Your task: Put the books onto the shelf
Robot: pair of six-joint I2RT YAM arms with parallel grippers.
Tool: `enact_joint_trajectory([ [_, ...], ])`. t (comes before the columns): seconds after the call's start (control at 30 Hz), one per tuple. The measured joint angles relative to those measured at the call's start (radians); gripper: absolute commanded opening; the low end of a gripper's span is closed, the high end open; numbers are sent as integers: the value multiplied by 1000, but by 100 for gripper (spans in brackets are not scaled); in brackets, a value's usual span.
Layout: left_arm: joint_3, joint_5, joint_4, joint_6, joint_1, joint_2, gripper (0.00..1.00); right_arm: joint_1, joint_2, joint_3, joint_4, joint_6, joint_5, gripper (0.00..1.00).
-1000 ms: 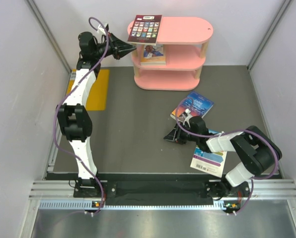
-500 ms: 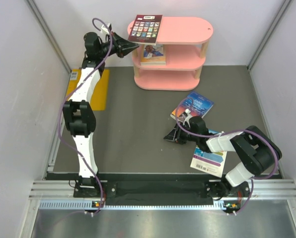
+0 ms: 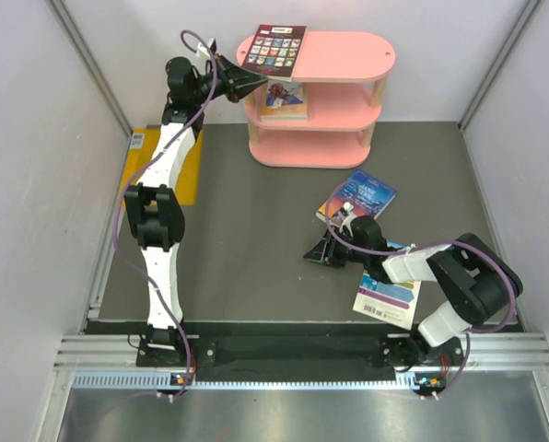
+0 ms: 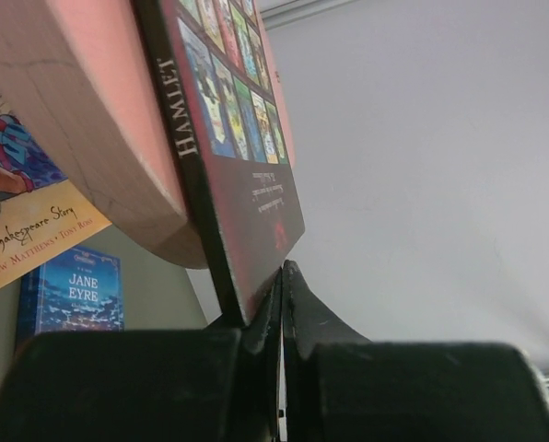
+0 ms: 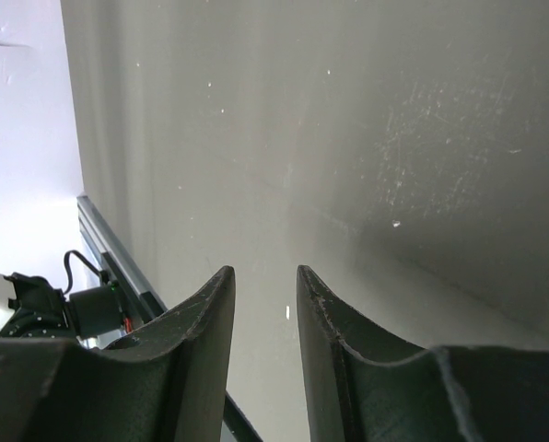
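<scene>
Top external view: dark red book lies on the shelf, closed left hand touching it; right hand half-open, empty; blue book, striped book not yet shelved.

Left jaws closed, tips at left edge of dark red book atop pink shelf. Right jaws low over worktop; blue book near, beyond them.
</scene>
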State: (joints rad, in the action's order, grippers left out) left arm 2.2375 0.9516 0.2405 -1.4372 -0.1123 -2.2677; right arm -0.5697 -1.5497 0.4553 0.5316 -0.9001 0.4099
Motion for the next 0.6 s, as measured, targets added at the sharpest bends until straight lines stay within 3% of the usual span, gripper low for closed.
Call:
enact_joint_trajectory([
  [0.2,-2,4,16,3,0,1,0,0,0,0,0,0,3,33],
  [0.6,-261,-3,-68,178,77,191,0,0,-17,0,3,0,7,34],
])
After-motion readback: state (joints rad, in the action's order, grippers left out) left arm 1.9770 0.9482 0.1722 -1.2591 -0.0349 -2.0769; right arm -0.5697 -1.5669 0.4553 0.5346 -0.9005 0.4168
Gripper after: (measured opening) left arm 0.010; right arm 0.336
